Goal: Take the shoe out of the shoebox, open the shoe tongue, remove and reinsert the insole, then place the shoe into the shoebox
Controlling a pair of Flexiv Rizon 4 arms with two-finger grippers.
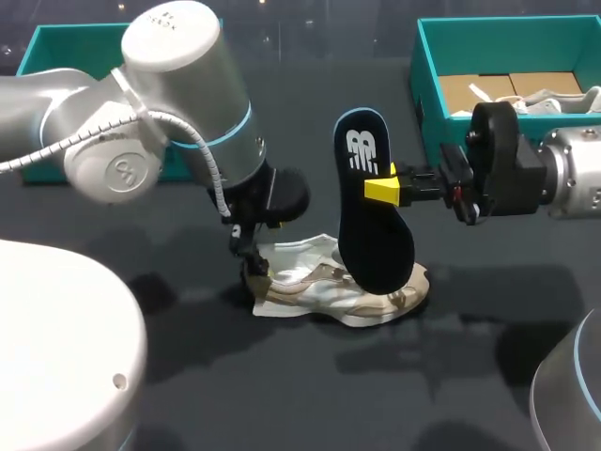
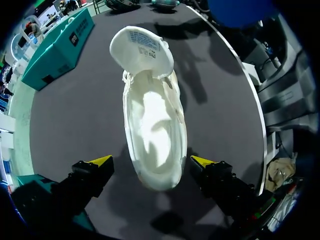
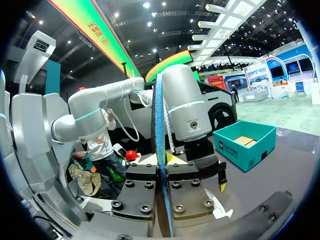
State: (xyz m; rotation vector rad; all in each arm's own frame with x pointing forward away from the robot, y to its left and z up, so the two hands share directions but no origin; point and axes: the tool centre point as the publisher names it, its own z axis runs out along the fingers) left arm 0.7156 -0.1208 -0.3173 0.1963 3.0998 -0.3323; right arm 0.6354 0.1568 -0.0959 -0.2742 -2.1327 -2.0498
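R gripper (image 1: pixel 380 188) was clamped on the black insole (image 1: pixel 371 235), held upright w/ its lower end over the white shoe (image 1: pixel 329 287) on the table (image 1: pixel 188 376). L gripper (image 2: pixel 151 161) sat wide open, fingers either side of the heel. The tongue (image 2: pixel 142 47) was folded back. Teal shoebox (image 1: pixel 423 75) stood well apart, behind R arm

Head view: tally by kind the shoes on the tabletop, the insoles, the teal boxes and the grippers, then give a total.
shoe on the tabletop: 1
insole: 1
teal boxes: 2
grippers, left gripper and right gripper: 2
Total: 6
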